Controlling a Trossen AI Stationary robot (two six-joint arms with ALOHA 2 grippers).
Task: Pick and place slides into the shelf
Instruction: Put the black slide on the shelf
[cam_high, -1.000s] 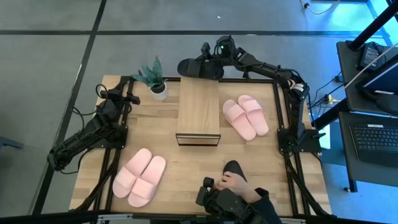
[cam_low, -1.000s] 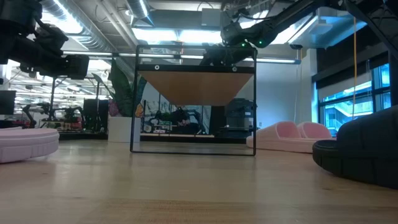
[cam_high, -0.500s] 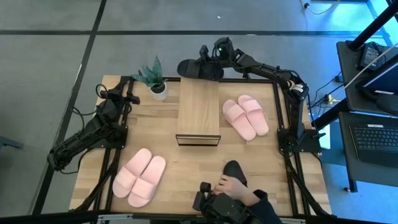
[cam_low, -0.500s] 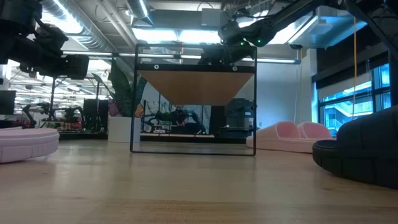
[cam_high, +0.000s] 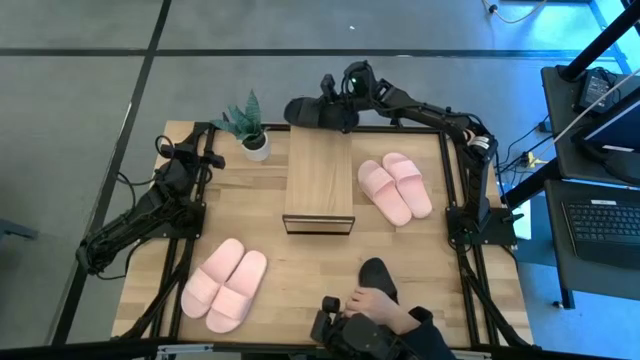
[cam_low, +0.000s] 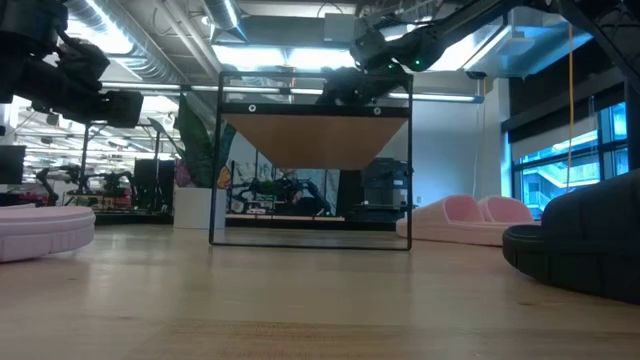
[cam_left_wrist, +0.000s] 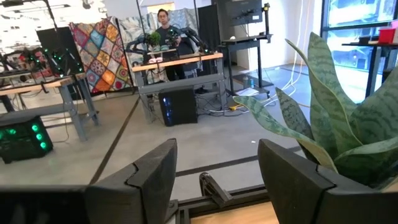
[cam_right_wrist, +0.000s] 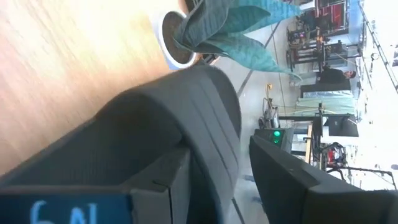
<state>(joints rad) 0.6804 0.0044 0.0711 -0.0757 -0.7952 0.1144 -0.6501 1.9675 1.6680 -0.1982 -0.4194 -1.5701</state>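
Observation:
A black slide (cam_high: 312, 109) hangs in my right gripper (cam_high: 338, 98) over the table's far edge, right above the far end of the shelf (cam_high: 318, 175). In the low view it is the dark shape (cam_low: 352, 88) above the shelf's top board (cam_low: 312, 140). One light pink pair (cam_high: 395, 187) lies flat right of the shelf, another (cam_high: 225, 284) near the table's near left corner. A second black slide (cam_high: 378, 272) lies at the near edge under a person's hand (cam_high: 365, 297). My left gripper (cam_high: 205, 150) waits open by the far left corner. My right gripper holds the black slide by its wide ribbed strap (cam_right_wrist: 208, 118), which sits between the two fingers (cam_right_wrist: 289, 177). It comes at the slide from the table's right, slanting down. The slide is lifted clear and lies about level, its length running left to right.
A potted plant (cam_high: 250, 128) in a white pot stands at the far edge, left of the shelf and close to the held slide. Bare tabletop (cam_high: 300, 260) lies between the shelf's near end and the near edge. A person's arm reaches in at the near edge.
My right gripper has crept a little toward the table's near edge, carrying the black slide with it. The person's hand at the near edge has shifted slightly on the other black slide.

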